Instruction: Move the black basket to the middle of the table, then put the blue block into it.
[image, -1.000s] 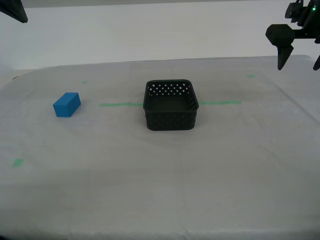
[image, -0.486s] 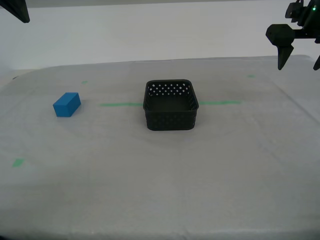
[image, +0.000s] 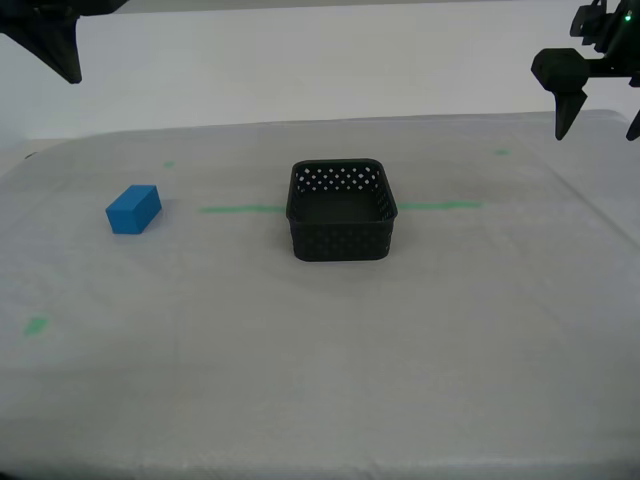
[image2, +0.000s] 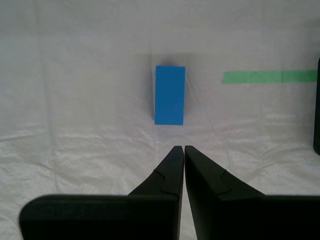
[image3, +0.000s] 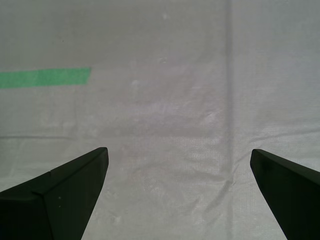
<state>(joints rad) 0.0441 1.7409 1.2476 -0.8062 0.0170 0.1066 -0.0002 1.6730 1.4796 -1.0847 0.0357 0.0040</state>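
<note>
Two things lie on the table: the black basket near its middle, over the green tape line, and the blue block at nine o'clock of it, well apart, nothing between. My second gripper, jaws together, hangs above the block. My first gripper, jaws wide apart, shows only bare cloth and tape; both arms are cut off in the exterior view.

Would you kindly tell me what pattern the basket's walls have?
The black basket has walls dotted with small round holes, clearest in the exterior view.
</note>
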